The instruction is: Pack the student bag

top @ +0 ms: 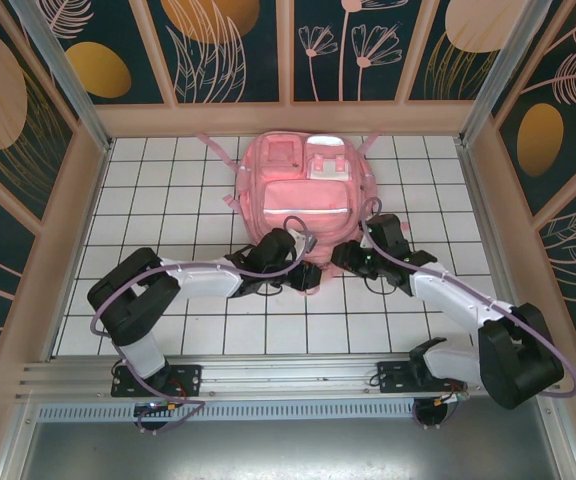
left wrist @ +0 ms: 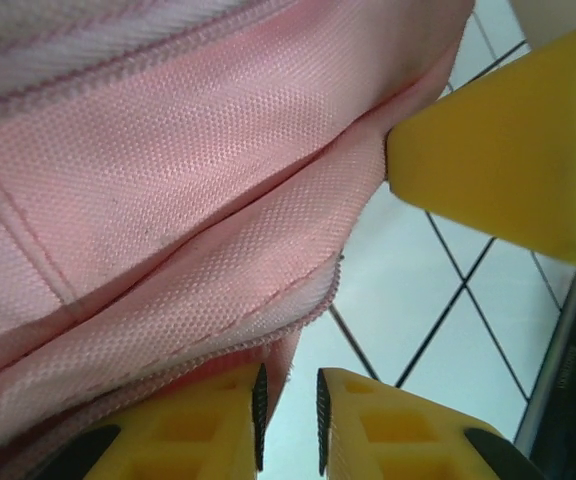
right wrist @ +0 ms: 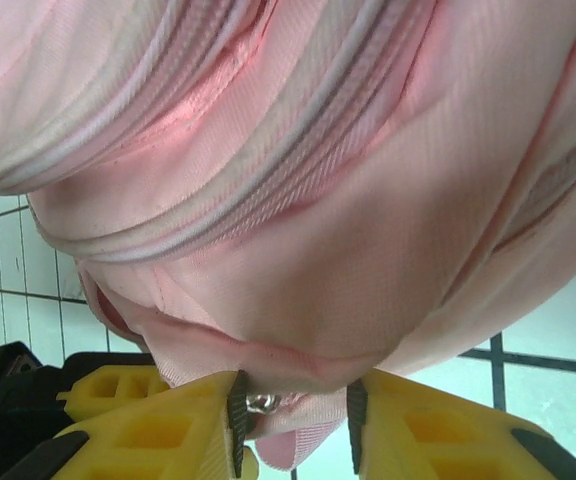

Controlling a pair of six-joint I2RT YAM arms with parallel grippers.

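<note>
Two claws meet at the near end of the student bag (top: 303, 185), one at each side of it. The bag lies flat on the white tiled counter (top: 158, 210), in the middle and toward the far wall, with its front pockets facing up and its near edge just in front of the arms.

From above I see the left claw (top: 305, 273) touching the near edge of the bag, low over the counter. In the left wrist view its yellow fingers (left wrist: 198, 430) stand a narrow gap apart. In that gap I see white tile and just an edge of the pink fabric, so it has hold of nothing. A fold of pink fabric lies just above the finger on the left of that view. A yellow block (left wrist: 508, 150) touches the hem of the fabric at the upper right; I cannot tell what it belongs to.

The right claw (top: 348, 258) is at the near right corner of the bag. In the right wrist view its fingers stand wider apart than those of the left claw. A pink fabric tab (right wrist: 298, 445) and a small metal ring (right wrist: 261, 403) sit between the pads, the ring close to the pad on the left. The pads are not pressed together on the tab.
</note>
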